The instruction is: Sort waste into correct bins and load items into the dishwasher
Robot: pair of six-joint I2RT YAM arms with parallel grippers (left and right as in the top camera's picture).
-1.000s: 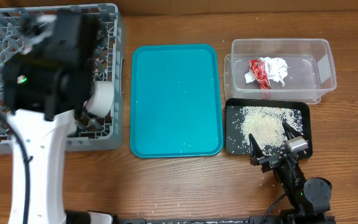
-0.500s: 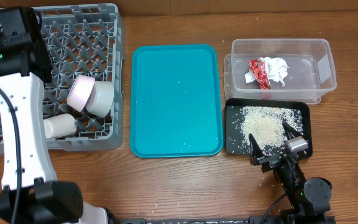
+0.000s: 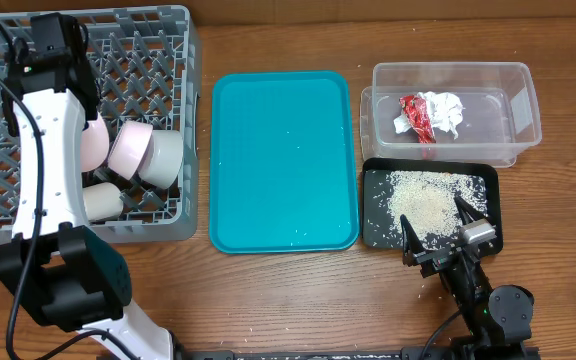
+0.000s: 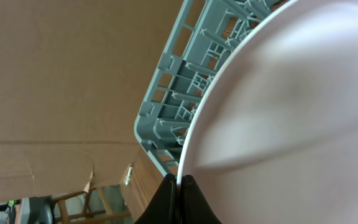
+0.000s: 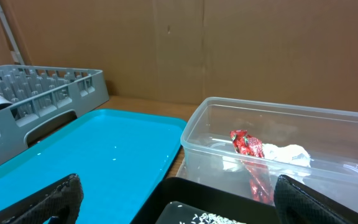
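My left gripper (image 4: 181,186) is shut on the rim of a pale pink plate (image 4: 291,118), held on edge over the grey dish rack (image 3: 158,60). In the overhead view my left arm hides most of the plate (image 3: 95,148); only a pink sliver shows beside a pink cup (image 3: 131,152). My right gripper (image 3: 446,238) is open and empty at the near edge of a black tray of rice (image 3: 378,215). In the right wrist view its fingers (image 5: 188,205) stand wide apart. A red wrapper (image 3: 416,115) and crumpled white paper (image 3: 448,110) lie in the clear bin (image 3: 523,90).
The rack also holds a white cup (image 3: 168,155) and another white cup (image 3: 98,200). A teal tray (image 3: 283,160) lies between rack and bins; it also shows in the right wrist view (image 5: 104,149). A few rice grains lie on the wooden table near the right arm.
My left arm has swung across the rack from high above it, down to its left part, and the pink plate now shows beside the pink cup. The right arm has not moved.
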